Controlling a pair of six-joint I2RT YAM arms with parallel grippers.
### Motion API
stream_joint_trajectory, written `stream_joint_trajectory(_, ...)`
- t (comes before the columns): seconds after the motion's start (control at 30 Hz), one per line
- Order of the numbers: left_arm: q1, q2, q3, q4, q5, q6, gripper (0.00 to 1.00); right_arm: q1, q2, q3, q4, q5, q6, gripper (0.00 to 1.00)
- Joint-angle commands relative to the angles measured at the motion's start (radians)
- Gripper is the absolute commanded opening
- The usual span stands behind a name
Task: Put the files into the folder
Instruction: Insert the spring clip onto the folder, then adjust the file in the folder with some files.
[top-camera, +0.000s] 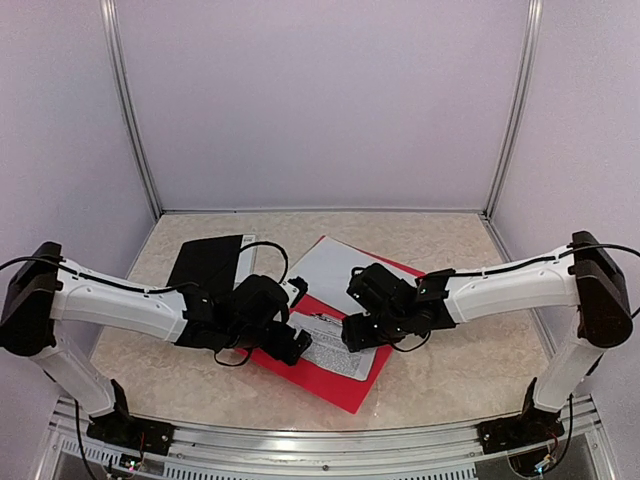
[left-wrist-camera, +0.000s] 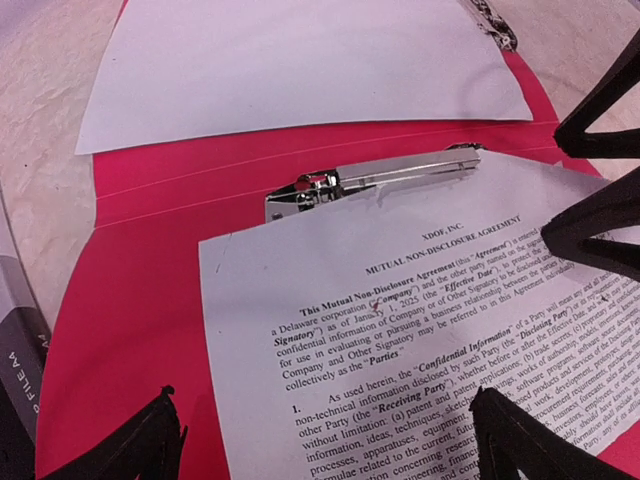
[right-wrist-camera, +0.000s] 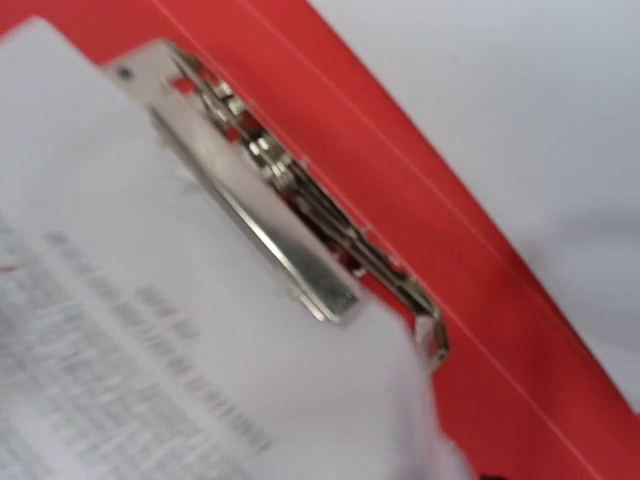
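Left claw (left-wrist-camera: 335, 430): released, its fingers (left-wrist-camera: 150, 445) spread wide at the bottom of the left wrist view. It hovers over the printed sheet and grips nothing, probably ready to steady the paper.
Printed sheet (left-wrist-camera: 400, 330): one of the files, lying text-up and skewed on the near flap of the folder. Its top edge meets the clip.
Right claw (left-wrist-camera: 555, 182): comes in from the right edge of the left wrist view. Its two fingers stand apart above the sheet's far corner with nothing pinched between them, so it reads as released.
Clip (left-wrist-camera: 370, 180): a metal bar near the spine. It lies over the sheet's edge, though the right wrist view is blurred.
Folder (left-wrist-camera: 140, 300): red, open flat at the centre so both flaps can take paper.
Blank sheet (left-wrist-camera: 300, 70): white, at the top of the frame on the far flap, loose and not under the clip.
Black pad (top-camera: 210, 265): upper left, set apart from the work.
Bench (top-camera: 450, 370): marbled top carrying everything.
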Motion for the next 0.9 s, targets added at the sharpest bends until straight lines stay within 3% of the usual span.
stream_joint_trajectory(0.0,-0.008,0.052,0.007,0.042,0.049,-0.013,0.96,0.007,-0.080,-0.031,0.009,0.020,-0.012,0.67)
stream_joint_trajectory(0.27,-0.010,0.107,0.012,0.023,0.016,-0.028,0.95,0.007,-0.148,-0.143,0.073,-0.011,-0.029,0.62)
stream_joint_trajectory(0.57,-0.010,0.144,0.002,0.008,0.005,-0.018,0.94,0.008,-0.096,-0.205,0.154,-0.046,-0.054,0.37)
stream_joint_trajectory(0.87,-0.009,0.153,0.002,-0.031,-0.055,0.012,0.94,0.011,-0.038,-0.213,0.161,-0.040,-0.066,0.26)
